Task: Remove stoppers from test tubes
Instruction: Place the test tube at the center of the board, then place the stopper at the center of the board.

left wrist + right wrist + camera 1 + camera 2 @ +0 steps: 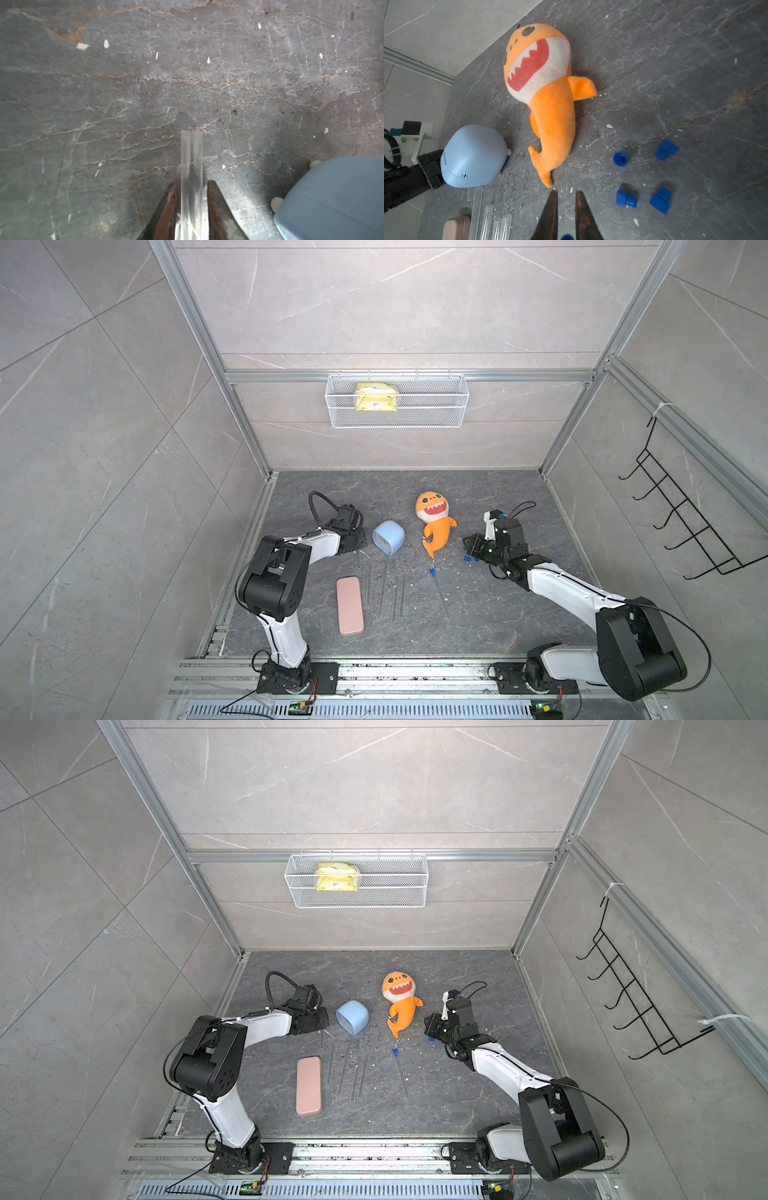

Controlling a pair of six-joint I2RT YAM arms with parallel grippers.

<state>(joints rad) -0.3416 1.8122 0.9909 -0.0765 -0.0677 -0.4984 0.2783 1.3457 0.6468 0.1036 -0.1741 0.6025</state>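
Release of the open tube (191, 153) seemed the step in hand. The left pincer (191, 182) stood narrowly open, with a thin gap between each jaw and that tube, so nothing was gripped. The tube lay flat on the surface (104, 93), its mouth without stopper, and the cup (332, 197) was just beside. The right pincer (566, 192) had its jaws drawn near together and held a blue stopper. Four loose stoppers (620, 159) lay on the surface near it, beside the plush (550, 116). In a top view the last stopper (432, 572) sat on the capped tube (440, 597), apart from the other tubes (394, 597). To finish well, I judged, the left pincer should widen more and rise straight, because a thin round tube rolls when a jaw brushes it, and it should keep away from the cup. For the capped tube, one pincer should hold the body firm while the other pulls the stopper along the tube's axis, not sideways.
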